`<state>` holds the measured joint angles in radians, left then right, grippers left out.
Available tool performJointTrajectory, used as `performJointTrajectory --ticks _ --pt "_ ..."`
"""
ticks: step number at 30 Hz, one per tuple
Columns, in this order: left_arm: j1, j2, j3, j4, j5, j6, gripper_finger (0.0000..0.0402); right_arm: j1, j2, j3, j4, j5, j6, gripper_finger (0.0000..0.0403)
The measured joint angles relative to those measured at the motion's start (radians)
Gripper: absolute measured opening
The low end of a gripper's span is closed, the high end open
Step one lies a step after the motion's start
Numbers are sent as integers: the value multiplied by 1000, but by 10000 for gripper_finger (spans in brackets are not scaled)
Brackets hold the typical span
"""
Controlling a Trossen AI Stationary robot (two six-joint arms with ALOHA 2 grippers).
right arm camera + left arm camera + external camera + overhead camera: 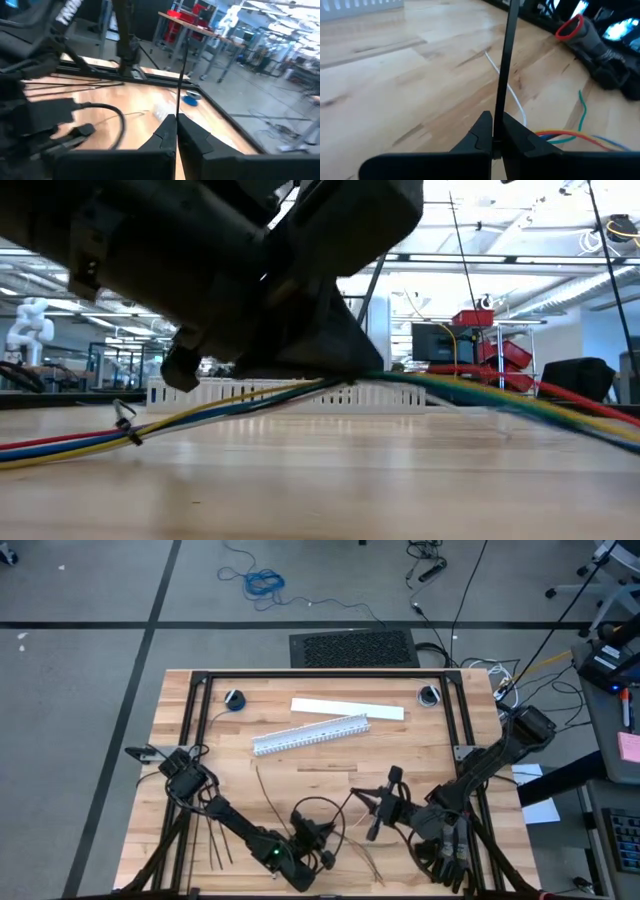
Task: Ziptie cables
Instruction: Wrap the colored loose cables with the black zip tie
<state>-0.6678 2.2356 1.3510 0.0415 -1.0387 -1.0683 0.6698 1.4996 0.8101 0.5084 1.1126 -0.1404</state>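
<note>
We work on the wooden surface (pixel 200 740), with the white slotted duct (pixel 310 734) lying well clear toward the far side. The left tool (pixel 495 131) is near the front edge with its fingers pressed together on 1 thin black ziptie (pixel 506 65), which rises straight out from between them. The right tool (pixel 176 127) sits just right of it, also clamped on a thin black strip; we judge this to be the other end of the same ziptie or a 2nd one, and cannot tell which. The cables (pixel 250 405) are lifted off the surface at the left tool's fingertips, running out to both sides in the low view. For this step we judge it best to keep both grips firm, hold the strip taut and square to the bundle, and pull the tail tight round the wires. Spare zipties (pixel 216 840) lie near the front left.
</note>
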Motion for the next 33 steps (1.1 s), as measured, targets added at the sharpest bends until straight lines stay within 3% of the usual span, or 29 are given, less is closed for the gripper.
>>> performJointTrajectory --ticks 16,23,26,29,33 --pt "-29 47 -1 100 12 28 16 -125 -17 0 -340 -24 273 0" --pt "-35 68 -2 141 35 60 16 -177 -11 2 -481 -97 405 0" --pt "-41 70 -3 141 63 69 17 -196 -1 3 -500 -213 454 1" --pt "-45 73 -4 191 110 177 39 -200 0 3 -483 -314 457 10" --pt "-42 72 -4 262 181 276 96 -174 -26 3 -490 -285 433 50"
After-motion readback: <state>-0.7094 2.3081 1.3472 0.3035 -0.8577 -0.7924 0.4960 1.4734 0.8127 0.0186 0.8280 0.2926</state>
